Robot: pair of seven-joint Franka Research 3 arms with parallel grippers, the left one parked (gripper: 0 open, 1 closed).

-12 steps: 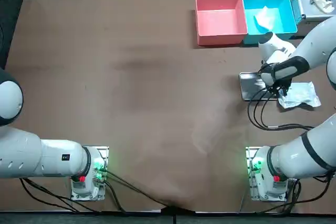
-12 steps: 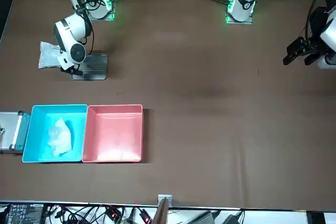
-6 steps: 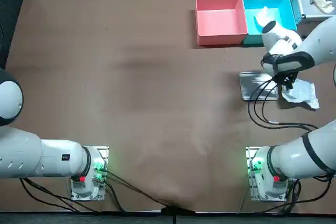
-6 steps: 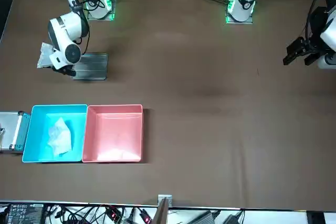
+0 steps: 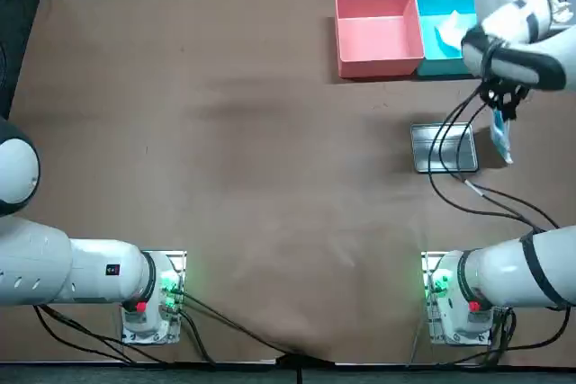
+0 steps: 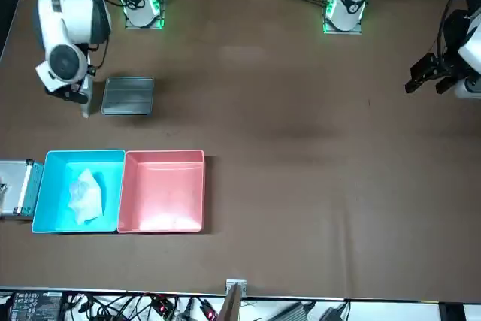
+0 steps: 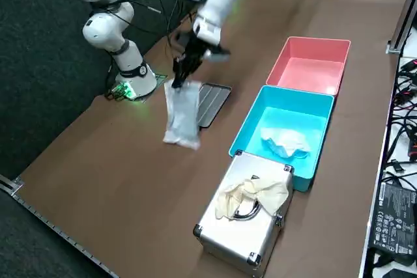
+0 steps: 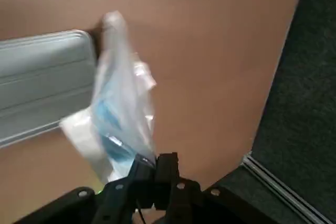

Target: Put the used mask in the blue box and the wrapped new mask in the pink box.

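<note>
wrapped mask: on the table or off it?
Off it: the wrapped mask dangles from the shut right pincer, clear above the table.

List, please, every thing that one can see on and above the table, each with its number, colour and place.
wrapped new mask: 1, clear wrapper with blue and white inside, hanging in the air beside the tray
used mask: 1, white, crumpled inside the blue box
blue box: 1, blue, between pink box and case
pink box: 1, pink, touching the blue box
tray: 1, silver, flat on the table
case: 1, silver metal, beside the blue box
cloth-like item: 1, cream, on the case
table: 1, brown
right tool: 1, dark, above the table, shut on the wrapped new mask
</note>
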